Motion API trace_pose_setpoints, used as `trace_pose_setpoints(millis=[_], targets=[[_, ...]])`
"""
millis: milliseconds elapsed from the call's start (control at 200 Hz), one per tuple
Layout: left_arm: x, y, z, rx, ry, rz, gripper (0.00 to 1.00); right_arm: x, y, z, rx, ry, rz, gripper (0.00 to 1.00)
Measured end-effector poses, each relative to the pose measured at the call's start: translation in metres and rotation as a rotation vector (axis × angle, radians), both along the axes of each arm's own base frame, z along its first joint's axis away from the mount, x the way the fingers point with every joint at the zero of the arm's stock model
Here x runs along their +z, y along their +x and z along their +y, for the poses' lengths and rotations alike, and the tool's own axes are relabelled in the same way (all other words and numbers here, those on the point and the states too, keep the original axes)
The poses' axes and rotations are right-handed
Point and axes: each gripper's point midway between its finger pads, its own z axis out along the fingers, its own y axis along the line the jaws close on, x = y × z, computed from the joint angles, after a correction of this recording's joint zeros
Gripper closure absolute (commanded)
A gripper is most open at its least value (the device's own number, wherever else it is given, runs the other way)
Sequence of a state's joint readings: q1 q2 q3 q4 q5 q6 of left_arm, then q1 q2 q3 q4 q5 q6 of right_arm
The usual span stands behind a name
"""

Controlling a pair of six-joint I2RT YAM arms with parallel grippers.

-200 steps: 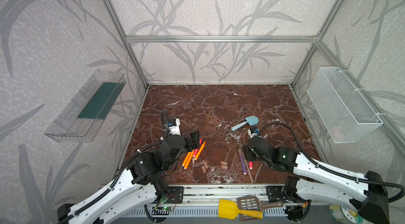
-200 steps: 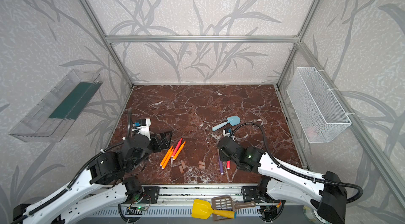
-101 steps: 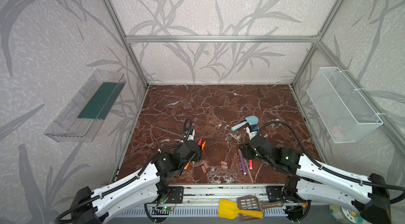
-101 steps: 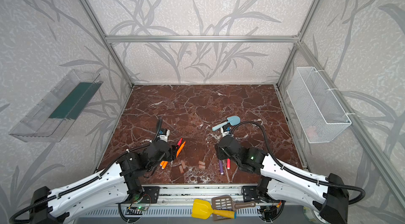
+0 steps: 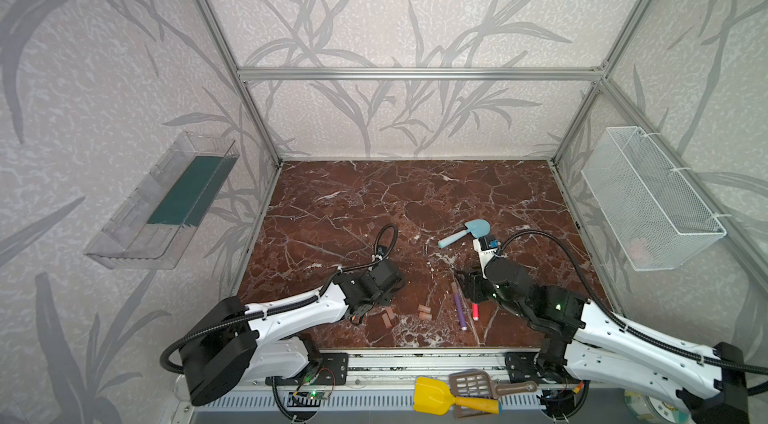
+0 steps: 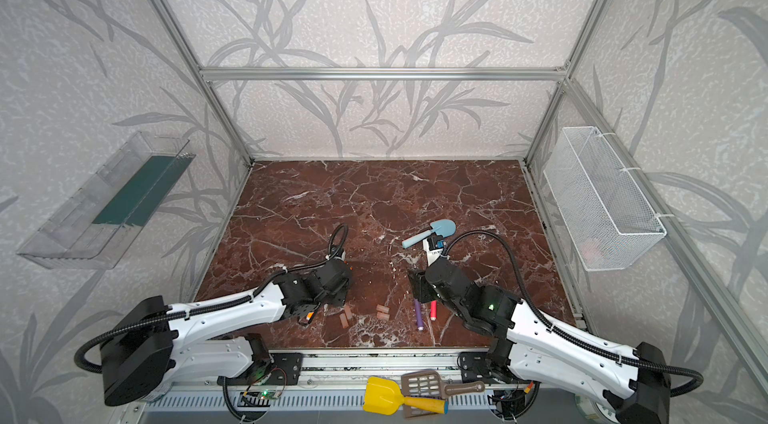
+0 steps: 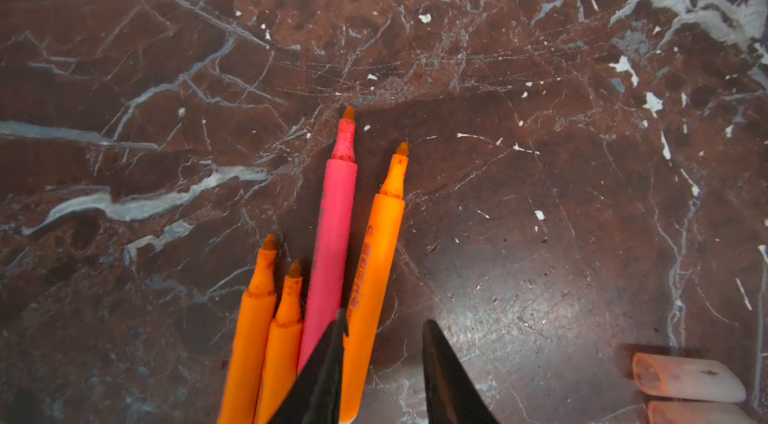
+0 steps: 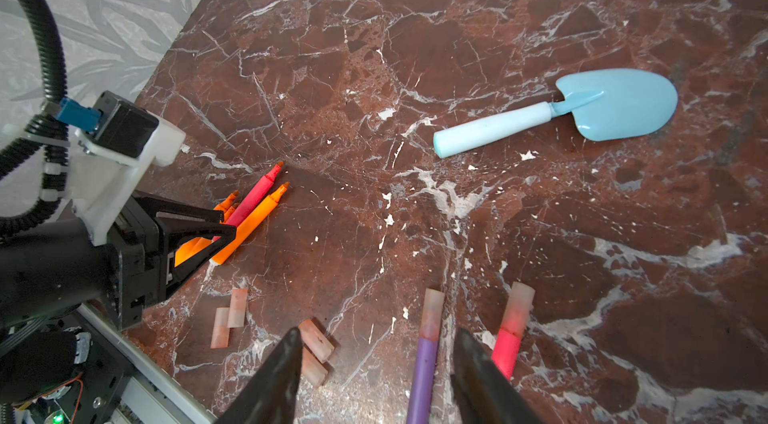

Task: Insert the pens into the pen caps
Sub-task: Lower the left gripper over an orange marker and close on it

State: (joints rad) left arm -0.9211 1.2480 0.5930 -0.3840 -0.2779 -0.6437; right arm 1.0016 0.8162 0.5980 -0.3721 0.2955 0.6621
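**Pens at the left gripper, two capped pens at the right**

On the left wall, a clear tray (image 5: 124,243) with a flat dark green sheet (image 5: 183,197) lying in it. Next, low over the marble table (image 5: 374,202), the left gripper (image 7: 385,316): fingers apart, one on each side of an orange pen (image 7: 376,260), one finger touching it, a gap at the other, no squeeze seen. Beside that pen, bunched close together, a pink pen (image 7: 332,235) and two more orange pens (image 7: 253,326), all with bare tips. Just to the right, four loose pen caps (image 5: 387,319) in two pairs, flat on the table. Then a purple pen (image 5: 459,310) and a red pen (image 5: 475,312) side by side, each with a cap on. Above them, the right gripper (image 8: 374,332): fingers wide apart, the purple pen lying below between them, not gripped. Farther back, a light blue toy shovel (image 5: 465,231). On the right wall, a white wire basket (image 5: 656,193) with something small and pale pink (image 5: 638,249) in it, too blurry to name.
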Motion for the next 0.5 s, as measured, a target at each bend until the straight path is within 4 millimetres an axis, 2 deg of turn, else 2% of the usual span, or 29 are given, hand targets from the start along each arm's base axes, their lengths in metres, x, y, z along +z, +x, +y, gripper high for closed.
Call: trace_pose_setpoints(millis=[140,500], targets=[[-0.008,-0.001,-0.001,-0.003,0.012,0.022,0.67,-0.007,-0.002,-0.004,-0.001,-0.013,0.011,0.43],[-0.015,-0.001,-0.003,-0.003,0.023,0.036,0.65,-0.004,-0.005,-0.006,0.000,-0.003,0.014,0.43]])
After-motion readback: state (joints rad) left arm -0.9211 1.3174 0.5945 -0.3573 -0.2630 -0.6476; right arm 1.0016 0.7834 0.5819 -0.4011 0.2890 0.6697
